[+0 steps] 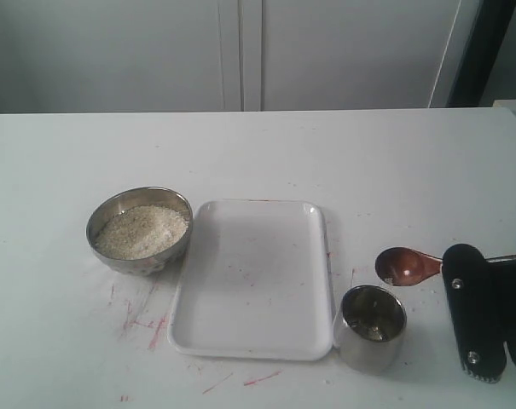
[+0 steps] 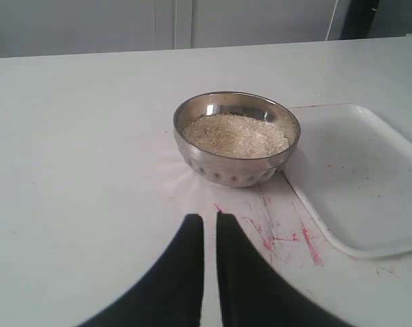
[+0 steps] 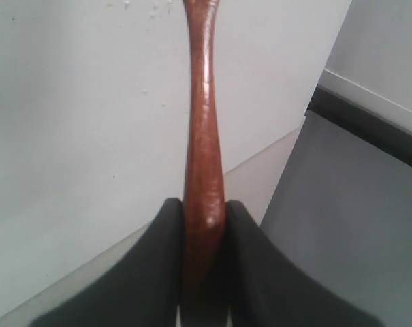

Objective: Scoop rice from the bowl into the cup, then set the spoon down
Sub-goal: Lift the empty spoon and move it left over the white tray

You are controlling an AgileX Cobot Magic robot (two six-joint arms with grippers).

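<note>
The right gripper (image 3: 204, 216) has its jaws clamped on the end of the spoon's (image 1: 407, 266) handle. The head points left and sits just to the far right of the cup (image 1: 371, 328), at the near right of the surface (image 1: 70, 153). I cannot tell whether the head carries grains.

The spoon looks light, stiff and glossy, so a grip this far back may let it pivot. A hold nearer mid-handle would probably be steadier.

The rice (image 1: 142, 232) is loose and likely to spill at any tilt. It fills the bowl (image 1: 140, 230) to the left of the white tray (image 1: 253, 277).

The left gripper (image 2: 210, 235) is well short of the bowl, its jaws almost together and holding nothing.
</note>
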